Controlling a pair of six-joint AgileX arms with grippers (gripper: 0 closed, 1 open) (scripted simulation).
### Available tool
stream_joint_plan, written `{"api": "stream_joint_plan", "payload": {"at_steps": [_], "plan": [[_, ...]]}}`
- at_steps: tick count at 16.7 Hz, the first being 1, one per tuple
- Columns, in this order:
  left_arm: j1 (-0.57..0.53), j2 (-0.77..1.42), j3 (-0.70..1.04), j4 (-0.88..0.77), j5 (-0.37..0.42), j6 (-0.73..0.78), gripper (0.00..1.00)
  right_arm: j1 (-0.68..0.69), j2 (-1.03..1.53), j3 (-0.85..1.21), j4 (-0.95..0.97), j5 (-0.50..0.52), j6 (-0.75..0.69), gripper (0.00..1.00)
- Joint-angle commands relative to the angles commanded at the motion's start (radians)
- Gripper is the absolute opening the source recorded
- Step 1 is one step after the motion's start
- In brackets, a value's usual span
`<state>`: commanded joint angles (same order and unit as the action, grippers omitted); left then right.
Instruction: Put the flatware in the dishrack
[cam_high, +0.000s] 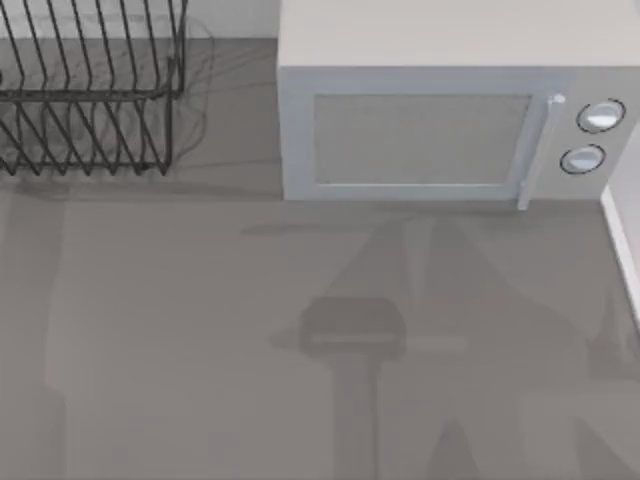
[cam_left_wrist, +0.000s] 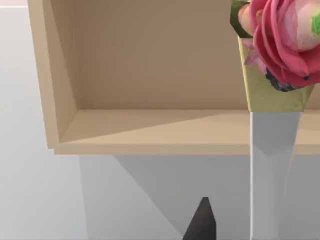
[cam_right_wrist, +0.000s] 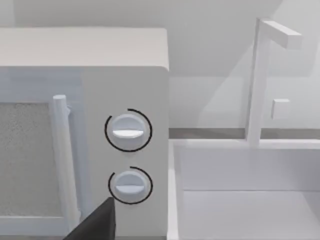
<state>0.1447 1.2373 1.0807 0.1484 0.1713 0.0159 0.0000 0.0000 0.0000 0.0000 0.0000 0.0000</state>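
The black wire dishrack (cam_high: 90, 95) stands at the table's back left corner, with nothing among its rods. The flatware is out of view. A dark tip of my left gripper (cam_left_wrist: 201, 222) shows in the left wrist view, held up in front of a wall shelf. A dark tip of my right gripper (cam_right_wrist: 97, 222) shows in the right wrist view, near the microwave's two knobs. Both arms are raised above the table, and their shadows (cam_high: 350, 330) fall on its middle.
A grey microwave (cam_high: 420, 130) with its door shut fills the back centre and right. A white sink (cam_right_wrist: 240, 200) with a faucet (cam_right_wrist: 257, 80) lies to its right. A tan wall shelf (cam_left_wrist: 150, 130) and a vase of pink flowers (cam_left_wrist: 280, 50) face the left wrist.
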Motion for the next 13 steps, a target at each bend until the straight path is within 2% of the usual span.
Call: {"api": "stream_joint_plan", "payload": {"at_steps": [7,10,13], "plan": [[-0.057,0.411,-0.112,0.551,-0.049,0.001,0.0,0.0,0.0,0.0,0.0,0.0,0.0,1.0],[-0.074,0.502,-0.149,0.661,-0.063,0.0,0.0,0.0,0.0,0.0,0.0,0.0,0.0,1.0],[-0.078,0.518,-0.157,0.682,-0.066,0.0,0.0,0.0,0.0,0.0,0.0,0.0,0.0,1.0]]}}
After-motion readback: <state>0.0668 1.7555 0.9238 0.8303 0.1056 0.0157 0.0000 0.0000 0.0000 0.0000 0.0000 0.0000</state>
